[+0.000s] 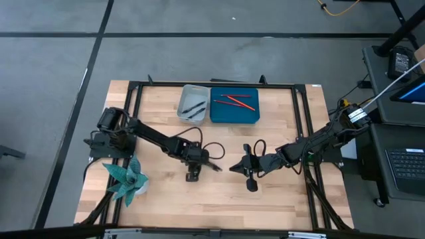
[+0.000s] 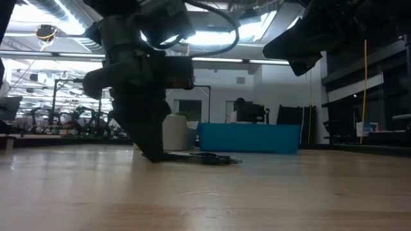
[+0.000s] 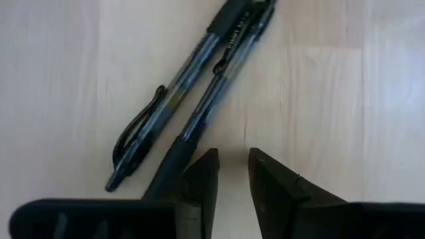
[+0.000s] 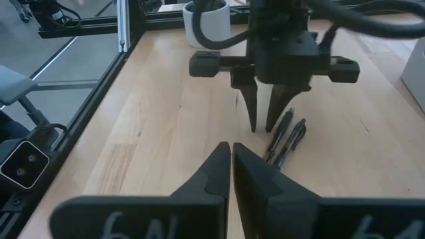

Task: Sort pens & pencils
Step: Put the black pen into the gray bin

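Two black pens [image 3: 199, 99] lie side by side on the wooden table, near its middle [image 1: 214, 164], also seen in the low view [image 2: 212, 158]. My left gripper [image 3: 232, 169] points down at the table right beside the grip end of one pen, open by a narrow gap with nothing in it [image 4: 265, 123]. My right gripper [image 4: 232, 166] is shut and empty. It hovers above the table just right of the pens [image 1: 232, 168]. More pens lie in the grey tray [image 1: 182, 106], and red pencils [image 1: 236, 101] lie in the blue tray [image 1: 219, 116]. My left gripper points down from above with its fingertips low over the table. The outer side of one finger [image 3: 202, 182] stands right next to the dark grip end [image 3: 169, 169] of one pen, which lies flat. I cannot tell whether they touch.
A teal plant in a white pot [image 1: 129, 179] stands at the table's near left. The two trays sit side by side at the far edge, inside a black frame [image 1: 302, 119]. Bare wood lies near and to the right.
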